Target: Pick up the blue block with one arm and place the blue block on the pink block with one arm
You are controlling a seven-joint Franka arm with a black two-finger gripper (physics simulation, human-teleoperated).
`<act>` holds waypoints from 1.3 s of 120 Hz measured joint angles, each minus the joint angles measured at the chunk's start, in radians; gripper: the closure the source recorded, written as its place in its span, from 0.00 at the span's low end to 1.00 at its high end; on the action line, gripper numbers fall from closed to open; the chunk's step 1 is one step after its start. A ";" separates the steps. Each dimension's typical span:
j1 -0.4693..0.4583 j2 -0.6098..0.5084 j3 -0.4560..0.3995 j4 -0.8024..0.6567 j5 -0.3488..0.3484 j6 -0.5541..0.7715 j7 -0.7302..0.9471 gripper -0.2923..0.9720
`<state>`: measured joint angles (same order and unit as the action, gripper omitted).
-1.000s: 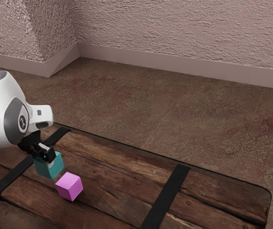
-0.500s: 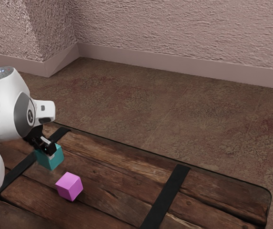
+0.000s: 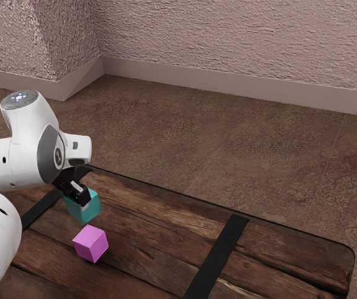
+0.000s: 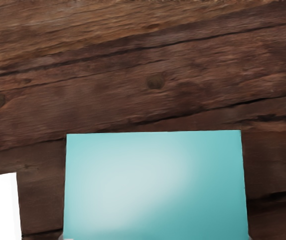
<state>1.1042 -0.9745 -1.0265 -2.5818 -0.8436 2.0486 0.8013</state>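
Blue block, a teal-blue smooth cube (image 3: 83, 207), is hanging in the air off the worktop, pinched in the claw. In the wrist view the same cube (image 4: 155, 185) is sitting right under the hand, with bare planks lying beyond it.

Dark brown plank worktop (image 3: 278, 261) is carrying everything. Flat black straps are crossing it: two, one (image 3: 218, 255) toward the exterior view's right, one (image 3: 41, 208) running under the arm. White jointed robot arm (image 3: 35, 156) is coming in from the exterior view's left: one arm, so there is no choice of which is nearer.

Pink block, a small magenta cube (image 3: 91, 243), is resting on the planks, one only. Black two-finger claw (image 3: 77, 192) is clamping the blue cube from two sides at its top, one claw.

Key relation: the pink cube is lying just below the held cube and slightly toward the exterior view's right. The two are looking apart, not touching. Judging from this angle, I cannot tell whether the blue cube is sitting squarely over the pink one. The next move is likely calling for a small shift that way, then a descent. Both are cubes, so there is no long axis to line up.
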 joint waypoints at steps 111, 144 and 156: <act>-0.072 -0.036 -0.006 -0.046 -0.006 -0.007 -0.175 0.62; -0.081 -0.044 0.006 -0.070 -0.004 -0.007 -0.207 0.62; -0.080 -0.045 0.006 -0.071 -0.004 -0.007 -0.215 0.62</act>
<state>1.0246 -1.0195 -1.0201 -2.6524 -0.8474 2.0412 0.5863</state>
